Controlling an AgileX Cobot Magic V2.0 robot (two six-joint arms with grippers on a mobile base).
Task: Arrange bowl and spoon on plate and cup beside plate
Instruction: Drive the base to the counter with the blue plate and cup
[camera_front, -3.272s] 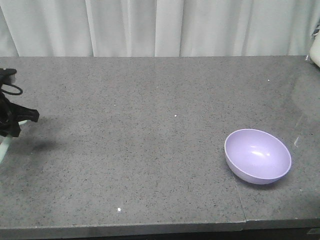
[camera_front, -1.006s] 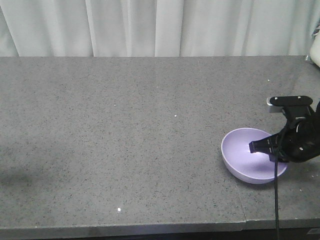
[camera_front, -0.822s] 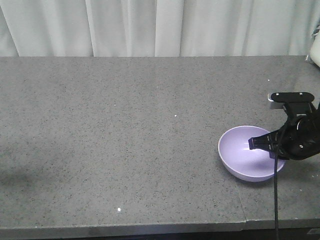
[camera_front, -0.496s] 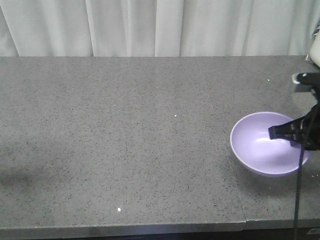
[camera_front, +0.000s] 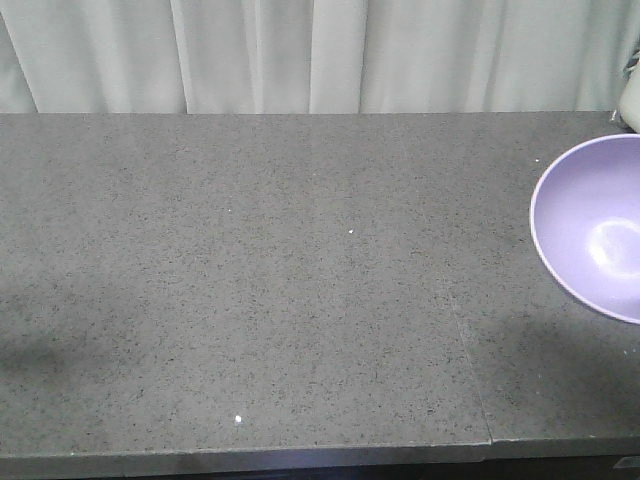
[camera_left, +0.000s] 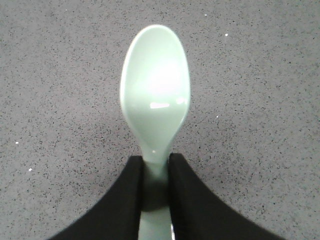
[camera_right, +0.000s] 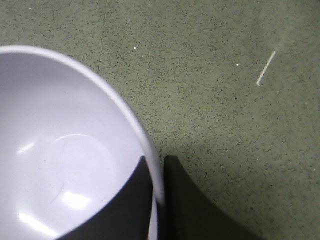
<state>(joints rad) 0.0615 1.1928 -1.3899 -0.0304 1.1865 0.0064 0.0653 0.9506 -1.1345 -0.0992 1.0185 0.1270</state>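
The lavender bowl hangs tilted at the right edge of the front view, lifted off the grey table and cut off by the frame. In the right wrist view my right gripper is shut on the bowl, one finger inside the rim and one outside. The left wrist view shows my left gripper shut on the neck of the pale mint-green spoon, held above the tabletop. Neither gripper shows in the front view. The plate and the cup are out of view.
A white curtain hangs behind the table. A seam runs across the tabletop at the right. A pale object sits at the far right edge. A thin white stick lies on the table below the right wrist.
The right gripper came in, closed on the bowl's rim and lifted it up and to the right, out past the frame edge. The left arm left the front view earlier.
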